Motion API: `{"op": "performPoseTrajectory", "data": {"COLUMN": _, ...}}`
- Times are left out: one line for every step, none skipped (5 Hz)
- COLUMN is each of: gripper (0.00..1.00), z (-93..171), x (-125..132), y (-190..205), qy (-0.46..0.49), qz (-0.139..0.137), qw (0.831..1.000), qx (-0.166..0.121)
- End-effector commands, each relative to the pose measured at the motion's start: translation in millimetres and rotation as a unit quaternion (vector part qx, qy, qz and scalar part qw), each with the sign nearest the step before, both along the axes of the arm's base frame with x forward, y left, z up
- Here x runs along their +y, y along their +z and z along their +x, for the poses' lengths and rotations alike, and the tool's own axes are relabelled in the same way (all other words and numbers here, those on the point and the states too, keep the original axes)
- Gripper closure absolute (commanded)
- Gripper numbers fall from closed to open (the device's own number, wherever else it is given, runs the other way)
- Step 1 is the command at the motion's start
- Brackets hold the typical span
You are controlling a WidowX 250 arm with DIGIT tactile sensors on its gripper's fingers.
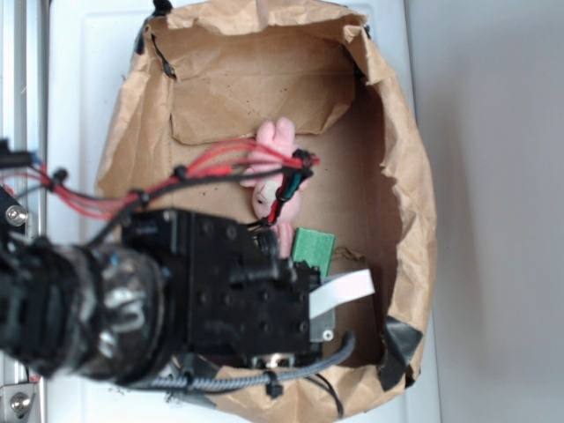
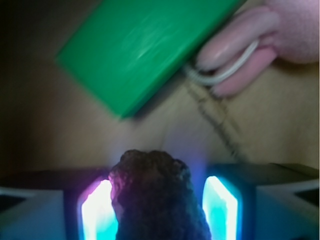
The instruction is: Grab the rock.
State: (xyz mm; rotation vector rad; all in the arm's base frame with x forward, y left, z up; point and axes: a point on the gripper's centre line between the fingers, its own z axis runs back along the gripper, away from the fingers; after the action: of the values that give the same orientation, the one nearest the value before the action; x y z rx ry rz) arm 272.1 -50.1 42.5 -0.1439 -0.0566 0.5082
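Observation:
The rock point(image 2: 159, 192), dark brown and lumpy, stands between the two glowing pads point(image 2: 95, 212) of my gripper point(image 2: 157, 202) in the wrist view. It touches the left pad and meets the right pad low down, with a thin gap higher up. The gripper is shut on the rock. In the exterior view the black arm point(image 1: 229, 291) covers both the rock and the fingers.
A green rectangular block point(image 2: 145, 50) point(image 1: 314, 248) lies just beyond the rock. A pink plush bunny point(image 1: 278, 172) point(image 2: 260, 40) lies past the block. Everything sits inside a box lined with crumpled brown paper point(image 1: 410, 176), whose walls rise on all sides.

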Motion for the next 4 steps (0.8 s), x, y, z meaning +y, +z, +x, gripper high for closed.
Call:
{"op": "performPoseTrajectory", "data": {"gripper": 1.00, "z": 34.2, "x": 77.7, "y": 54.8, "qy": -0.033, "qz": 0.102, "qw": 0.993, "qx": -0.056}}
{"op": "performPoseTrajectory", "data": {"gripper": 1.00, "z": 42.7, "x": 99.8, "y": 80.7, "qy": -0.079, "qz": 0.141, "qw": 0.986, "qx": -0.049}}
{"op": "performPoseTrajectory", "data": {"gripper": 1.00, "z": 30.1, "x": 116.2, "y": 116.2, "qy": -0.129, "qz": 0.128, "qw": 0.982, "qx": -0.056}}
{"op": "performPoseTrajectory", "data": {"gripper": 1.00, "z": 18.5, "x": 127.6, "y": 142.8, "qy": -0.161, "qz": 0.100, "qw": 0.979, "qx": -0.072}}
